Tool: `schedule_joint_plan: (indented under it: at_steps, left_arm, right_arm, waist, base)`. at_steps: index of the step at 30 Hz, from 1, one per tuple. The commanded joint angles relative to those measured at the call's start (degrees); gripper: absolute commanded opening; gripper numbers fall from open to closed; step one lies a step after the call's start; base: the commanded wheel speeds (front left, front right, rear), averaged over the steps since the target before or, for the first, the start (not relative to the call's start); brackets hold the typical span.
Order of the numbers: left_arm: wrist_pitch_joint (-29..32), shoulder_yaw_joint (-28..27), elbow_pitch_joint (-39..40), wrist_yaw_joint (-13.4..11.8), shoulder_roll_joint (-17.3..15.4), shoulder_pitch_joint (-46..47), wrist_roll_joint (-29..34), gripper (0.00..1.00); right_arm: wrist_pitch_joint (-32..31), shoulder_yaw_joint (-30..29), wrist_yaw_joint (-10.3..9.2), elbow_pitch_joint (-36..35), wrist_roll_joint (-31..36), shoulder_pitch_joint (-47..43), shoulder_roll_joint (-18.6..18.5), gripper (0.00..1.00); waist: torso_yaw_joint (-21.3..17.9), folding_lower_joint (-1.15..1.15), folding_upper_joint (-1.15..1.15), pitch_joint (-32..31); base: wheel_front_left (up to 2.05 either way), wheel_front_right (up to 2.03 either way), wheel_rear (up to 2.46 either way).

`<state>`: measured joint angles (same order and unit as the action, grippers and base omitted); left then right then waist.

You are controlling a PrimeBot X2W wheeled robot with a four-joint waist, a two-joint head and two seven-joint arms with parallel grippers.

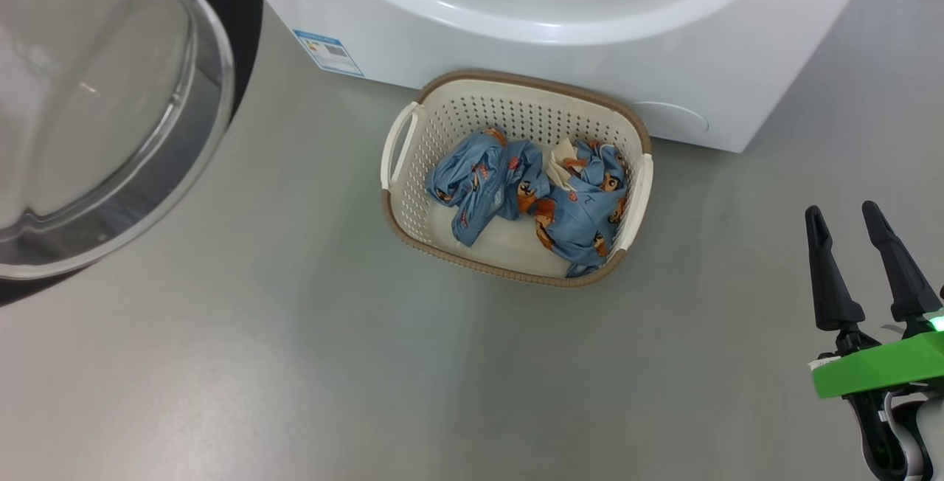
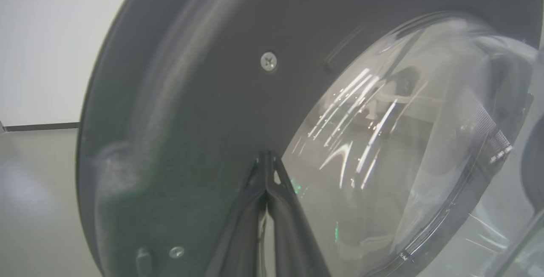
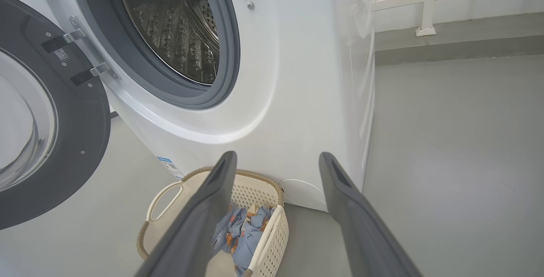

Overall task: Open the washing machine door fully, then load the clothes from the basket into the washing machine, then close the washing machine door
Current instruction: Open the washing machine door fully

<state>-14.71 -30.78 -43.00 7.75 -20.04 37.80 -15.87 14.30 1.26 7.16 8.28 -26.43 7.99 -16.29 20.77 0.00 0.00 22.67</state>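
Standing swung out to the left of the washing machine (image 1: 560,46), the washing machine door (image 1: 96,112) is showing its inner face and bulging glass bowl to the head view. The drum (image 3: 178,26) is lying exposed inside the grey gasket. The first step is looking done or nearly so, though whether the door is at its full swing is hard to judge from here.

The left end effector (image 2: 267,158) is sitting with its fingers pressed together, tips pointing at the door's dark inner rim where it meets the glass. I cannot tell whether they are touching it or hovering just off it, and it is pinching nothing.

The right end effector (image 1: 842,208) is hanging with its fingers spread and empty above the floor (image 1: 295,355), well apart from the basket (image 1: 472,112) on its right side.

Loading is not yet begun. The basket is sitting on the floor, its far rim just beside the foot of the washing machine's front. Both clothes (image 1: 531,193) are lying crumpled inside it, one toward its left wall and the other bunched against its right wall with a bit of white lining showing.

What is left, as I am judging it, is nearly everything: carrying both garments into the drum, then swinging the door shut. The open right end effector is looking the better placed to start on the basket.
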Motion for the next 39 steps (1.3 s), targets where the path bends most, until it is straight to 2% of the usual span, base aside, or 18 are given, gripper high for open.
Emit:
schedule_joint_plan:
  at_steps: [1, 11, 15, 22, 23, 24, 25, 26, 27, 28, 39]
  left_arm:
    - [-0.29, -1.93, 0.7, -0.27, -4.65, 1.09, 0.87, 0.0]
    - [-0.29, -2.51, 0.01, -0.27, -4.57, 0.39, 2.22, 0.0]
    - [-0.29, -0.66, 2.05, -0.27, -3.78, -2.14, 1.82, 0.0]
    - [-0.29, 4.19, 6.42, -0.27, -2.0, -8.34, -2.59, 0.0]
    - [-0.29, 5.02, 7.16, -0.27, -1.75, -9.28, -3.35, 0.15]
    - [-0.29, 5.74, 7.94, -0.27, -1.44, -10.21, -4.07, 0.35]
    - [-0.29, 6.73, 8.7, -0.27, -1.21, -11.27, -4.53, 0.47]
    - [-0.29, 7.7, 9.49, -0.27, -0.97, -12.33, -4.98, 0.77]
    - [-0.29, 8.41, 10.26, -0.27, -0.72, -13.33, -5.4, 0.95]
    - [-0.29, 8.95, 11.05, -0.27, -0.49, -14.31, -5.75, 1.0]
    - [-0.29, 18.07, 20.2, -0.27, 1.7, -23.56, -7.47, 1.0]
  right_arm:
    - [0.7, 0.95, 0.33, -1.36, 0.63, 0.92, -0.77, 1.0]
    - [0.7, 0.73, 0.33, -0.71, 0.53, -0.13, 0.31, 1.0]
    - [0.7, 1.06, 0.33, -0.43, 0.31, -0.89, 0.94, 1.0]
    - [0.7, 2.29, 0.33, 0.15, -0.23, -2.52, 1.58, 1.0]
    - [0.7, 2.35, 0.33, 0.18, -0.31, -2.7, 1.63, 1.0]
    - [0.7, 2.36, 0.33, 0.26, -0.4, -2.94, 1.68, 1.0]
    - [0.7, 2.41, 0.33, 0.33, -0.5, -3.15, 1.74, 1.0]
    - [0.7, 2.52, 0.33, 0.35, -0.58, -3.34, 1.8, 1.0]
    - [0.7, 2.63, 0.33, 0.4, -0.65, -3.58, 1.87, 1.0]
    - [0.7, 2.73, 0.33, 0.46, -0.73, -3.85, 1.96, 1.0]
    - [0.7, 2.44, 0.33, 0.19, -1.41, -6.65, 2.39, 1.0]
  waist:
    - [-0.38, 0.0, 0.0, 0.27]
    - [-0.65, 0.0, 0.0, -2.65]
    - [-0.27, 0.0, 0.0, -4.99]
    - [0.65, 0.0, 0.0, -9.45]
    - [0.8, 0.0, 0.0, -9.99]
    - [0.98, 0.0, 0.0, -10.59]
    - [1.1, 0.0, 0.0, -11.12]
    - [1.18, 0.0, 0.0, -11.62]
    - [1.27, 0.0, 0.0, -12.21]
    - [1.32, 0.0, 0.0, -12.77]
    - [0.56, 0.0, 0.0, -16.54]
  base:
    - [0.0, 0.0, 0.0]
    - [0.0, 0.0, 0.0]
    - [0.0, 0.0, 0.0]
    - [0.0, 0.0, 0.0]
    - [0.0, 0.0, 0.0]
    - [0.0, 0.0, 0.0]
    - [0.0, 0.0, 0.0]
    - [0.0, 0.0, 0.0]
    - [0.0, 0.0, 0.0]
    - [0.0, 0.0, 0.0]
    - [0.0, 0.0, 0.0]
